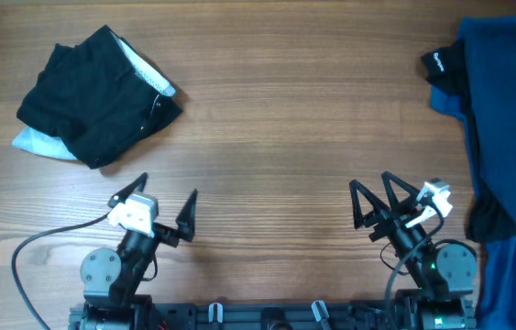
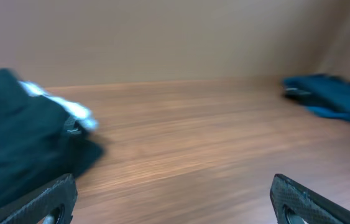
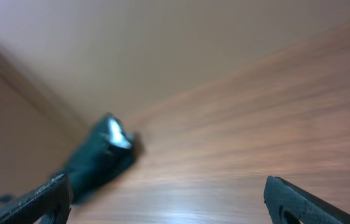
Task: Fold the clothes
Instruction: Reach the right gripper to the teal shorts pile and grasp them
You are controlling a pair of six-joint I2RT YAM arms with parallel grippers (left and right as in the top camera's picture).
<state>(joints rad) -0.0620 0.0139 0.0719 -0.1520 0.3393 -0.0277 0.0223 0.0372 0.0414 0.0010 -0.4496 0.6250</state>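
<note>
Beneath both pairs of fingers, a wooden table (image 1: 276,128), with bare grain ahead of them.

Next in size, the blue clothes (image 1: 505,110): heaped along the table's right edge, to the right of the right gripper's fingers and well apart from them, touched by neither gripper. Same blue clothes (image 2: 336,99) blurred in the left wrist view, far ahead and to the right of the right-hand finger.

Then a black bundle (image 1: 97,96) with a white lining, crumpled, ahead and to the left of the left gripper's fingers, near but not touching. In the left wrist view, that black bundle (image 2: 19,143) just beyond the left-hand finger.

Smaller, a black top (image 1: 445,69) with a small white logo, lying against the blue clothes, far ahead and to the right of the right fingers.

Smallest, the 2 grippers. Left gripper (image 1: 169,184) (image 2: 171,183): fingers spread wide, gripping nothing. Right gripper (image 1: 368,179) (image 3: 165,186): fingers likewise apart, only bare wood between them.
</note>
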